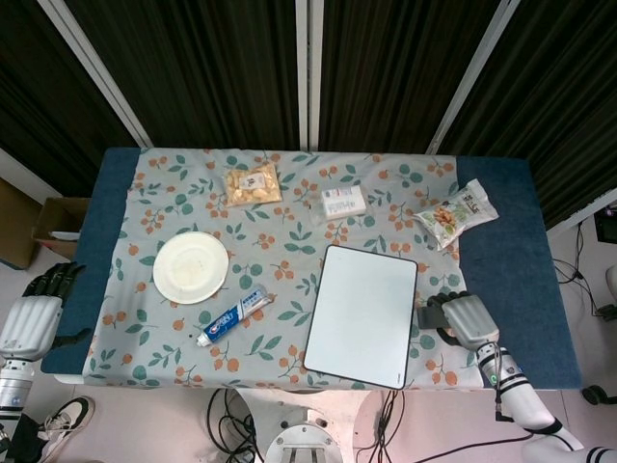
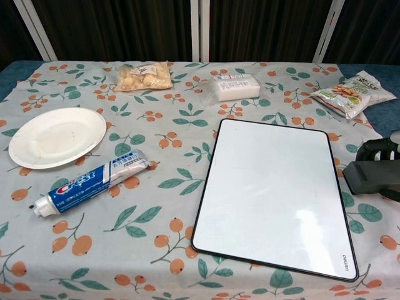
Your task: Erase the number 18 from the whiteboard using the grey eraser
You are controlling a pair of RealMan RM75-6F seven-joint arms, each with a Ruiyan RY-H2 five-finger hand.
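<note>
Gripping the grey eraser just off the whiteboard's right edge, the right hand is hovering over the floral cloth. Its fingers are curling around the eraser. The left hand is hanging empty beside the table, fingers loosely apart.

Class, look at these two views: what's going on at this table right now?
The right hand holds the grey eraser just off the right edge of the whiteboard, over the tablecloth. The board shows no writing, so the erasing looks done. The left hand hangs off the table's left side, holding nothing. The plate, toothpaste and snack bags lie untouched.
</note>
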